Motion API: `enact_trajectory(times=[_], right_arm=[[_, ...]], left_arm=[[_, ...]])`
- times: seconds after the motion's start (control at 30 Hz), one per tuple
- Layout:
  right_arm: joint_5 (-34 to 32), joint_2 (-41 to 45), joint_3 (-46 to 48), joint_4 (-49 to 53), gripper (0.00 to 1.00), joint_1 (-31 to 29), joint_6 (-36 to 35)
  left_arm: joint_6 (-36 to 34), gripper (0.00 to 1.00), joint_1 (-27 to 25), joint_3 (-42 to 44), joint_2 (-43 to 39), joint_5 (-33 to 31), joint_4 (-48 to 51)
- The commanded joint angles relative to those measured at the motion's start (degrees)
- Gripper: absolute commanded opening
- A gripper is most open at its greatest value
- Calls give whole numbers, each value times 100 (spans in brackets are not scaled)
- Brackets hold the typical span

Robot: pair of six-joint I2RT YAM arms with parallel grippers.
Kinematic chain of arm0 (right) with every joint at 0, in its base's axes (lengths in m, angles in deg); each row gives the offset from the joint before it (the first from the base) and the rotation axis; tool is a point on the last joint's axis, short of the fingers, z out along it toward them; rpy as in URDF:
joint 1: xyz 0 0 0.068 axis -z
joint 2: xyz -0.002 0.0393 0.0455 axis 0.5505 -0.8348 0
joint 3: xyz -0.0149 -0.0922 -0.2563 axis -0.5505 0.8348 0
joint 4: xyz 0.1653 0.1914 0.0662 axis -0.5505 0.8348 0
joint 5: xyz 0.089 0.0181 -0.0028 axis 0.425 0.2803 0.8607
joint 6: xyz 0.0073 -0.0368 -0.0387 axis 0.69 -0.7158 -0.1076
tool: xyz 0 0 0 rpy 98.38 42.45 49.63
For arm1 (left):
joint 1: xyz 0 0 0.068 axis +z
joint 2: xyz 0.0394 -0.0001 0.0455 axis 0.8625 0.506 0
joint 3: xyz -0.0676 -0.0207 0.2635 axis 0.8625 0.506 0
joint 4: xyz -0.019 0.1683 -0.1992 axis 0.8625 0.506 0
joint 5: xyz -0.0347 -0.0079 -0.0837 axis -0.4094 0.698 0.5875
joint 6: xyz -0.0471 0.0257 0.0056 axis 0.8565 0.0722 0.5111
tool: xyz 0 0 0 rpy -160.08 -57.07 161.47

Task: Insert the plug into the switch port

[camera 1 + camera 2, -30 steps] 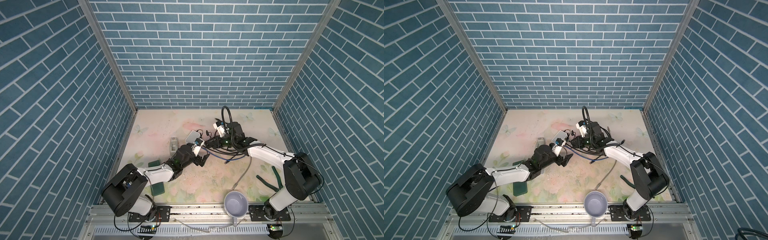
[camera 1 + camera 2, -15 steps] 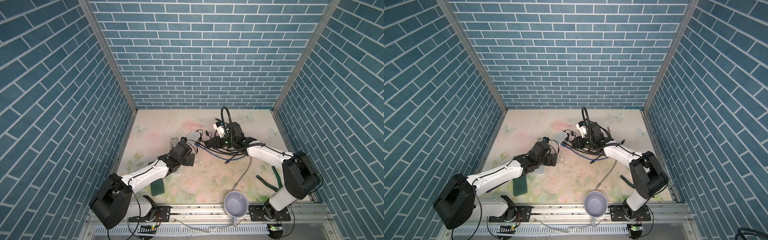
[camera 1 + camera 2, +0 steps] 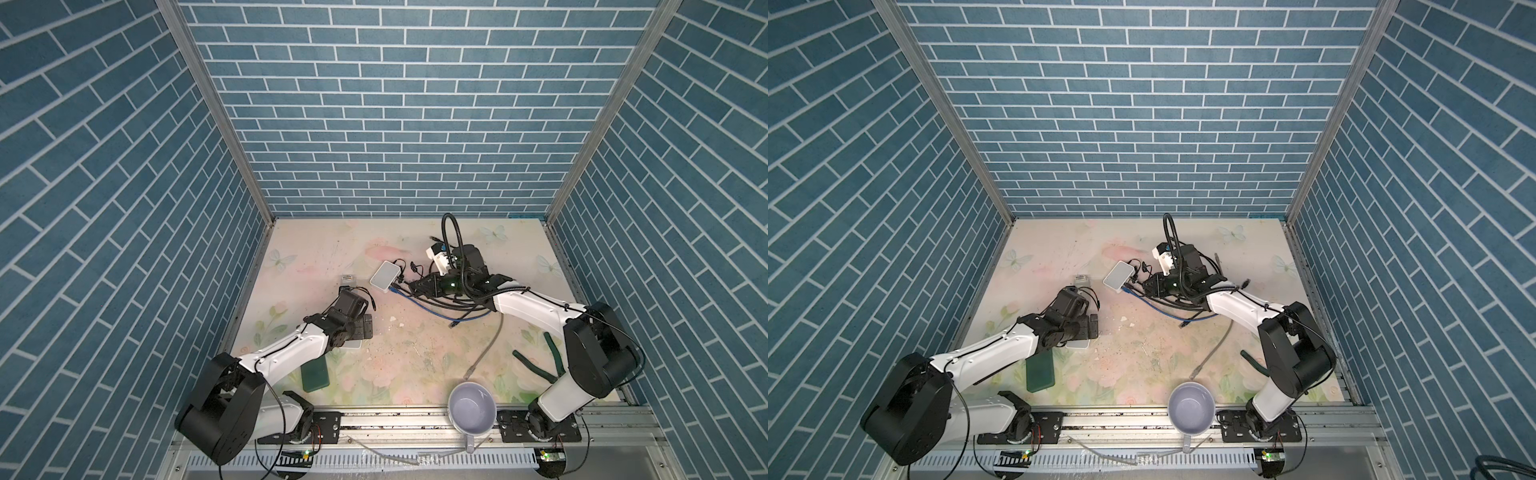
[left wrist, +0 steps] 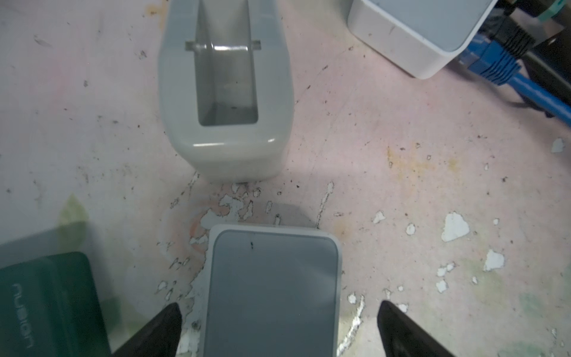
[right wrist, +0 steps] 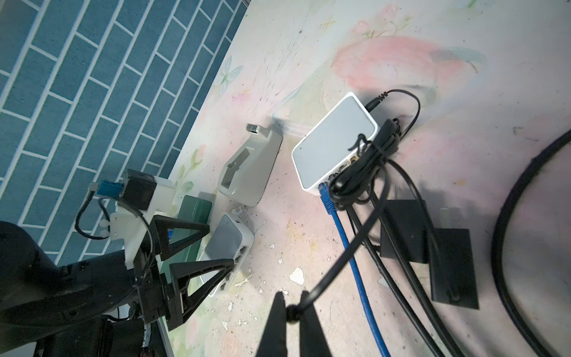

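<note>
The plug (image 5: 375, 103), a black barrel tip on a thin lead, sits at the far corner of the white switch (image 3: 384, 276) in the middle of both top views; whether it is seated in a port cannot be told. It lies well ahead of the right hand (image 5: 292, 301), which is clamped on a black cord (image 5: 318, 287) running up into a tied bundle against the switch's port side. At the lower left of both top views the left hand (image 4: 278, 309) has its jaws spread wide, one finger on each side of a smaller white box (image 4: 272, 293) and touching neither side. A green case (image 4: 46, 303) lies just beside that box, and a grey dock (image 4: 225, 92) stands just beyond it toward the back wall. In the centre, a blue cable (image 3: 432, 307) is plugged into the switch, and the black bundle drapes over the remaining ports, crowding them. Further right on the counter (image 3: 415, 357) a grey cable (image 3: 486, 353) trails toward a mug (image 3: 471, 407) at the front edge, with green-handled pliers (image 3: 536, 365) at the lower right. A second ago the left hand was at the centre beside the switch; it has since drawn back to the lower left, while the switch and the right hand lie as they did.
</note>
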Motion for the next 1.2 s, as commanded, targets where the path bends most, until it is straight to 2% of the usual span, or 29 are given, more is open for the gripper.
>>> enact_trajectory(times=[0.0,0.2,0.27,0.37,0.43,0.53,0.63,0.8,1.0,1.17], right_arm=[[36,-114,-152,-77,0,9,-129],[32,-98,-131,-62,0,6,-128],[30,-99,-119,-57,0,9,-136],[36,-127,-135,-73,0,8,-128],[45,-141,-146,-83,0,6,-119],[54,-154,-153,-76,0,9,-119],[54,-149,-144,-77,0,9,-128],[-16,-110,-55,-179,0,14,-128],[65,54,172,-548,0,65,-95],[237,196,468,-1000,0,204,138]], left_arm=[[8,97,35,-18,207,184,187],[-45,88,42,-23,525,219,207],[-63,83,42,-25,606,258,229],[-95,67,45,-39,712,362,184],[-126,53,40,-72,775,387,157],[-200,42,42,-151,886,424,164],[-325,38,38,-178,887,638,-22],[-685,37,-73,-41,587,1133,-863],[-1562,37,-536,-85,321,1072,-1752],[-2084,38,-634,53,285,1312,-2790]])
